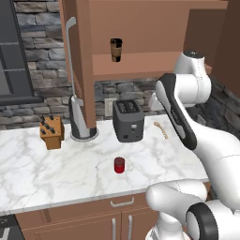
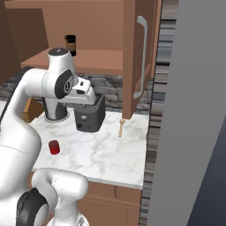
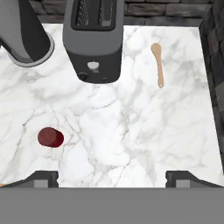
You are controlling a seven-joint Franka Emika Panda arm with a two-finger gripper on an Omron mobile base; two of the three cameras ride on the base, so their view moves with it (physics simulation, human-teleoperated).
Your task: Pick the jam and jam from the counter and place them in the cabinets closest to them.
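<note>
Fingertips of the pincer [image 3: 112, 178] rise nearest you at the bottom of the hand view, set wide apart with nothing between them: it is open and empty, hanging high above the surface [image 3: 131, 131]. You see the dark red jam [image 3: 50, 137] standing upright on the white marble, toward the front edge and well off to one side of the fingertips. The same jar [image 1: 119, 165] sits in front of the toaster [image 1: 128, 120], apart from it, in the left base view. A second jar cannot be made out on the surface in these pictures.

Risk, as a judgement: the jar is small and squat, so a descent that is not first centred over it could land one fingertip on the lid and tip or roll it toward the front edge. The open cabinet door [image 1: 80, 61] hangs close over the working area, and a lift swung too wide could strike it or its long silver handle [image 1: 70, 51].

Behind the jar stand a grey cylindrical appliance [image 1: 80, 119] and a knife block [image 1: 51, 132] toward the rear left. A wooden spoon [image 3: 158, 63] lies near the right edge. A dark brown cup [image 1: 116, 49] stands on the cabinet shelf [image 1: 140, 63]. Grey stone lines the back wall [image 1: 42, 101].
</note>
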